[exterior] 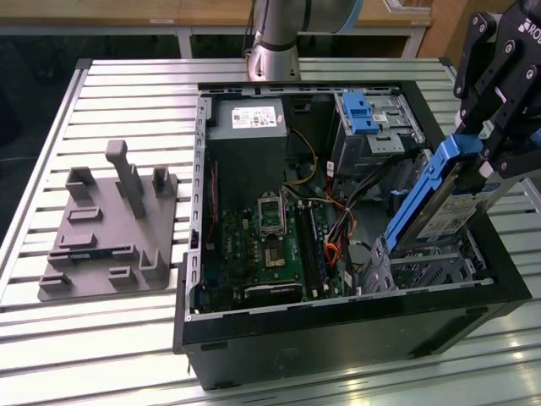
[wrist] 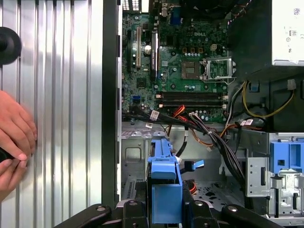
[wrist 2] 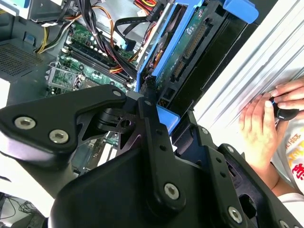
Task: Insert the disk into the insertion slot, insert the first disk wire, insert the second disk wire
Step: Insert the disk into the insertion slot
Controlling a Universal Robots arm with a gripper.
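Note:
My gripper (exterior: 483, 161) is shut on the upper end of the disk (exterior: 433, 203), a silver drive in a blue carrier. The disk hangs steeply tilted, its lower end just above the insertion slot (exterior: 435, 269), the low perforated cage at the case's corner on the exterior view's right. In both wrist views the blue carrier (wrist: 164, 185) (wrist 2: 183, 57) sticks out from between the black fingers (wrist 2: 151, 111), over the cage floor (wrist: 135, 164). A bundle of loose wires (wrist: 209, 137) runs past the cage; which of them are the disk wires I cannot tell.
The open computer case (exterior: 338, 326) holds a motherboard (exterior: 270, 245), a power supply (exterior: 247, 119) and a taller grey bay with a blue latch (exterior: 362, 114). A grey fixture (exterior: 110, 228) lies on the slatted table. A person's hand (wrist 2: 263, 126) (wrist: 14, 137) rests beside the case.

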